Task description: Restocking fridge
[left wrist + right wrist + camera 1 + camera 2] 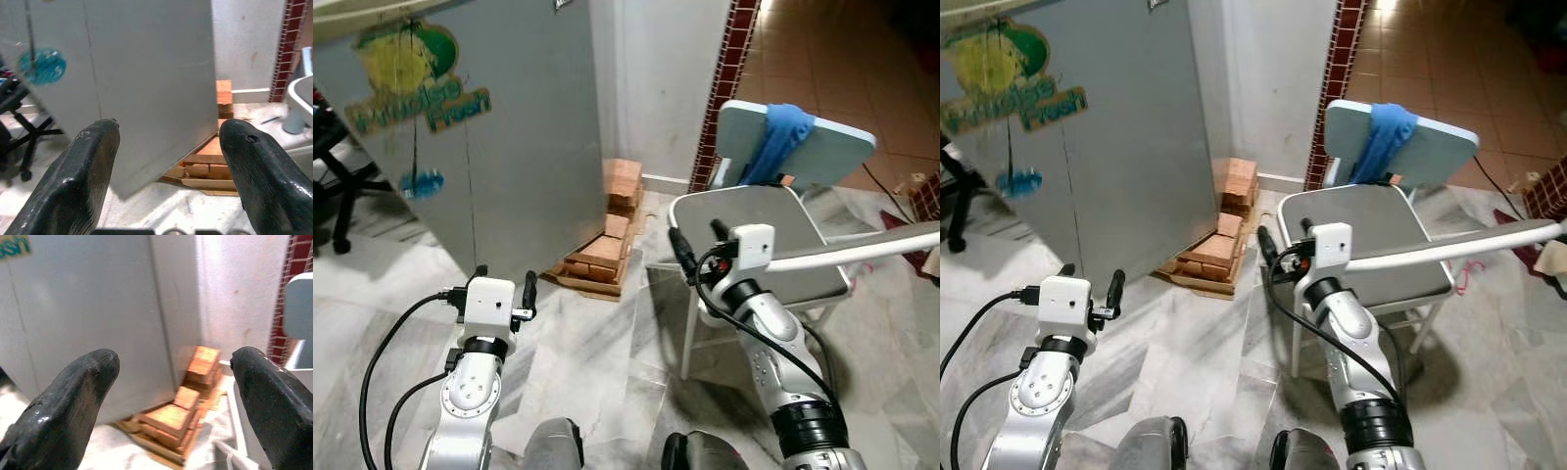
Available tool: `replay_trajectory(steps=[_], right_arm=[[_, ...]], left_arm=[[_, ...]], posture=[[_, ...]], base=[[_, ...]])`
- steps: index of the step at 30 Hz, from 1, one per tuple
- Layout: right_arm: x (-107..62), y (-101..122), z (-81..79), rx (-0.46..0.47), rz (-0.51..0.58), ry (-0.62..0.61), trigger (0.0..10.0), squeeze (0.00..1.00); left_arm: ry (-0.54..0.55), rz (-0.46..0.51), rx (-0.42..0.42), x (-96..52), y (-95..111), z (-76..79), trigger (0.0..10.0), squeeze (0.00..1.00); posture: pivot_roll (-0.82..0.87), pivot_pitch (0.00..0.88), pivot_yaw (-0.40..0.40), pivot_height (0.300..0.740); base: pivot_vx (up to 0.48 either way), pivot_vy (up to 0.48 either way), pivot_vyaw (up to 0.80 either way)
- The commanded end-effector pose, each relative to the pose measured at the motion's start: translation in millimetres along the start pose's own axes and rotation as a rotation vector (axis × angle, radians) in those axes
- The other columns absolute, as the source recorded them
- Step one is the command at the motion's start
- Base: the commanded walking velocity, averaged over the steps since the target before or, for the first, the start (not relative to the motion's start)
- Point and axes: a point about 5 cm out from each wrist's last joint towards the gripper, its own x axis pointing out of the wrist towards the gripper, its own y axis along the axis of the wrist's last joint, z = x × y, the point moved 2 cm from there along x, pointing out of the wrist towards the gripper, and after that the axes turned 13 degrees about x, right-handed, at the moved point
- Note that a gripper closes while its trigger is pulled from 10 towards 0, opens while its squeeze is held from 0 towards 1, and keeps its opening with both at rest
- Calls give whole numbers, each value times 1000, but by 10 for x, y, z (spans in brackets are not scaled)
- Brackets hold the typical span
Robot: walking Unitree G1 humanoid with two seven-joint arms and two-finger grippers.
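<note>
Grey sheet metal forms the door of the fridge, which stands ahead and to the robot's left, carrying a green and yellow logo sticker and a small blue one. Its handle cannot be made out from this angle, so its position is unknown. The left gripper is raised low in front of the cabinet with its two black fingers spread apart and nothing between them. The right gripper is held up further to the right, likewise released and empty, with its fingers wide. A stack of bricks on a wooden pallet sits on the marble floor at the fridge's near corner, between the cabinet and a grey chair draped with a blue cloth. The chair stands just beside the right arm. No item to restock is visible. Key relation: the fridge lies forward and left of both grippers, its long axis upright, and the left arm is clearly the nearer one. Judgement: the robot is in the approach stage and likely needs to reposition toward the door before either gripper can act; the bricks and chair restrict the path on the right.
</note>
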Motion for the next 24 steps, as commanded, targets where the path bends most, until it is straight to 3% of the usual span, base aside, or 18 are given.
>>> replay_trajectory(steps=[1,5,14,17,19,23,24], right_arm=[[4,39,-17,-12,30,-20,10000,0],[13,45,20,5,34,-34,10000,0],[20,75,62,-18,52,-76,10000,0],[23,70,106,-15,49,-121,10000,0],[26,117,152,-69,61,-161,10000,0],[-22,99,162,-22,53,-142,10000,0],[-35,106,177,-46,58,-156,10000,0]], left_arm=[[-25,6,51,9,-16,20,10000,0],[-45,26,70,17,21,64,10000,0],[-9,7,48,38,-14,-19,10000,0],[-40,63,98,67,61,-15,10000,0],[-50,104,117,95,154,-50,10000,0],[-19,71,52,103,121,-135,10000,0],[-13,62,35,102,108,-148,10000,0]], posture=[[81,111,13,740],[78,110,12,740],[80,114,11,740],[92,122,12,740],[98,130,15,740],[93,134,17,740],[92,136,19,740]], base=[[0,480,0],[0,480,0],[0,480,0],[0,480,0],[0,480,0],[0,480,0],[0,480,0]])
